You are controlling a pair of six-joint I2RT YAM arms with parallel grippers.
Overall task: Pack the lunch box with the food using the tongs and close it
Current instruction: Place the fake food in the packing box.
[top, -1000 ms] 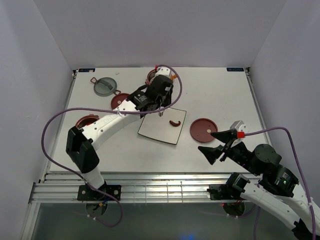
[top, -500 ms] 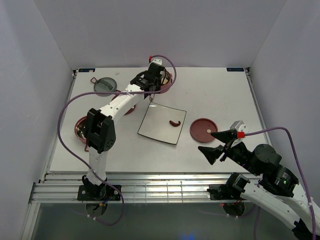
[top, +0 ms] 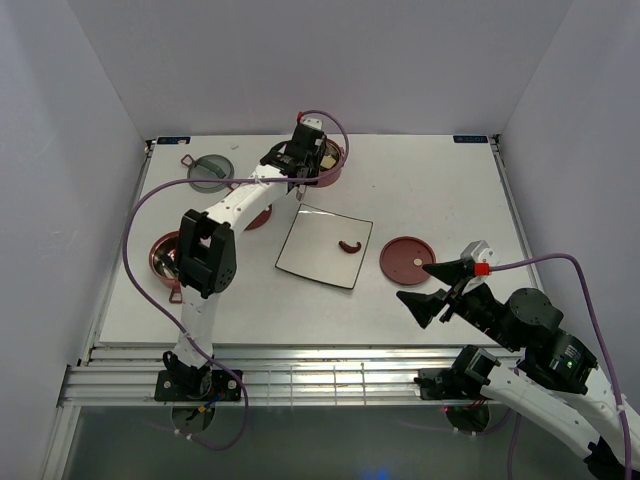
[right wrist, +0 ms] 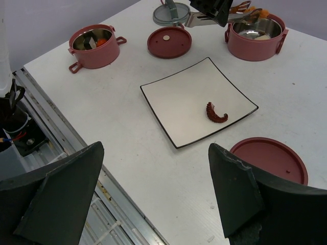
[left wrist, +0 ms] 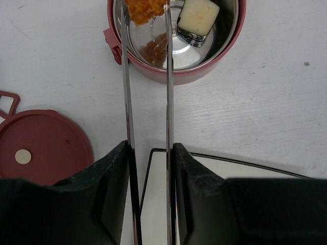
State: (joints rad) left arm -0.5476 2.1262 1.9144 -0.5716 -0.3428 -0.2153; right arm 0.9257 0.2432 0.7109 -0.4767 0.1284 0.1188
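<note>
Over the far bowl (left wrist: 168,71), the left gripper (left wrist: 149,168), jaws clamped on the tongs (left wrist: 126,92), holds an orange piece (left wrist: 144,9) beside a white one (left wrist: 198,16) lying inside. One brown piece (right wrist: 216,113) waits on the plate (right wrist: 173,97), the lids (right wrist: 169,40) lie off, and the right gripper (right wrist: 153,173) hangs wide open.

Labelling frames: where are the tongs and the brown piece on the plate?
tongs (left wrist: 126,102), left wrist view, one blade's middle.
brown piece (right wrist: 215,115), right wrist view, its middle.
</note>
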